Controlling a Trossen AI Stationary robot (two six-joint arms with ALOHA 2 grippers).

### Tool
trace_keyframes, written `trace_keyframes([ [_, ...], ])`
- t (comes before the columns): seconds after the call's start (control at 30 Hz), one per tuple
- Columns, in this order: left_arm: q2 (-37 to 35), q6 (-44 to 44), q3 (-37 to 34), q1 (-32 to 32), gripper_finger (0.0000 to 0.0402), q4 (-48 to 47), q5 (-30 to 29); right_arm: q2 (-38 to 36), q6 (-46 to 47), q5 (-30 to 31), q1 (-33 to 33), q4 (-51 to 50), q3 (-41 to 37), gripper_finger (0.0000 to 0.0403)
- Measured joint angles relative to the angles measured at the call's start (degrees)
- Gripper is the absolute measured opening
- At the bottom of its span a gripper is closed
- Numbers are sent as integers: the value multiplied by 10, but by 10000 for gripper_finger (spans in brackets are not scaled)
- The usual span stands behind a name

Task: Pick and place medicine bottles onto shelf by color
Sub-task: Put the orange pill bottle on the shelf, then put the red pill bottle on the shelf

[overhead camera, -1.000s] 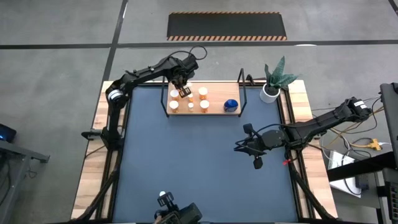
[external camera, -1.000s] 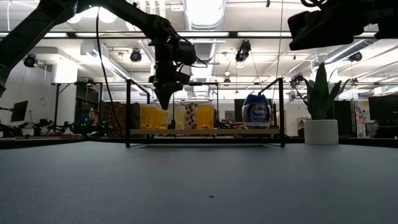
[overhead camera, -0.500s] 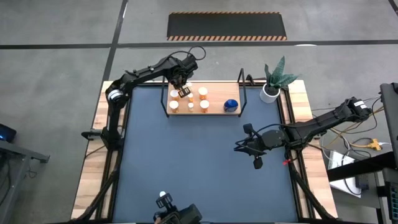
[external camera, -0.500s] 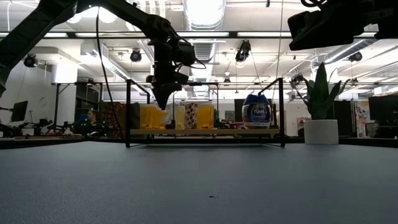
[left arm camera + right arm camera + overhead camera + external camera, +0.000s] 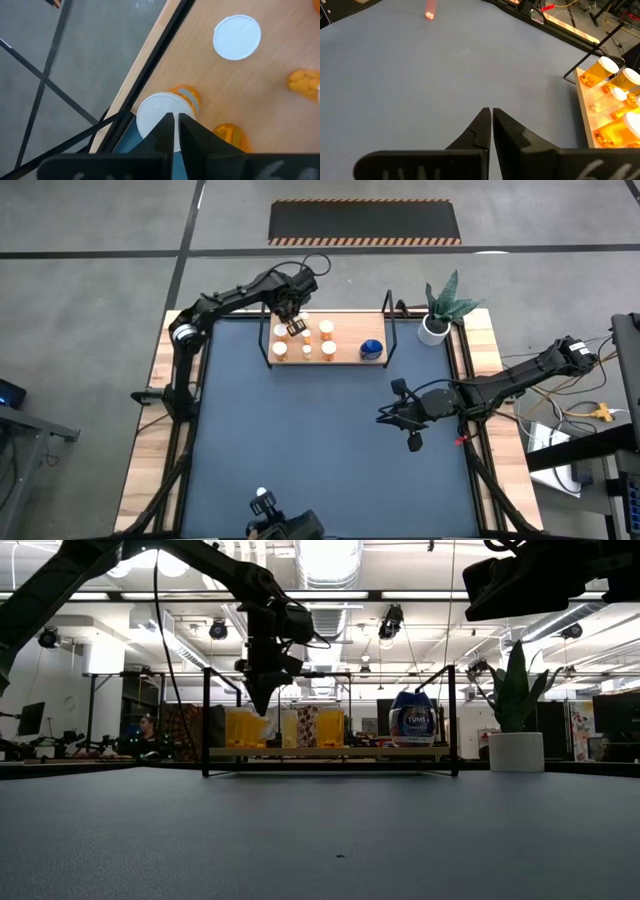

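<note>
Left gripper (image 5: 292,323) hovers shut and empty over the orange bottles (image 5: 304,342) at the shelf's (image 5: 345,358) nine o'clock end; the blue bottle (image 5: 371,349) stands toward three. Right gripper (image 5: 387,416), also closed, waits mid-worktop. Bottles look light, rigid, smooth; best pinched across the cap.

The shelf (image 5: 345,357) stands at the far edge of the worktop (image 5: 320,450), medicine bottles (image 5: 303,340) clustered on its left half and one more bottle (image 5: 371,349) apart near its right end. A potted plant (image 5: 437,315) sits just right of the shelf (at the worktop's far right corner).
</note>
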Motion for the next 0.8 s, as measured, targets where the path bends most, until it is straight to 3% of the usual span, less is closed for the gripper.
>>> trace_keyframes([
  [0.17, -34, -7, 0, -17, 8, -1, -1, 0, 0, 0, 0, 0, 0, 9],
  [0.33, -105, -52, 0, -86, 8, 1, 6, 0, 21, 0, 0, 2, 0, 9],
  [0.57, -198, -100, -20, -274, 8, 30, 8, 14, 73, 0, 0, 57, -18, 9],
  [0.8, -257, -178, -113, -495, 8, 108, 9, 74, 122, 0, 0, 146, -40, 9],
])
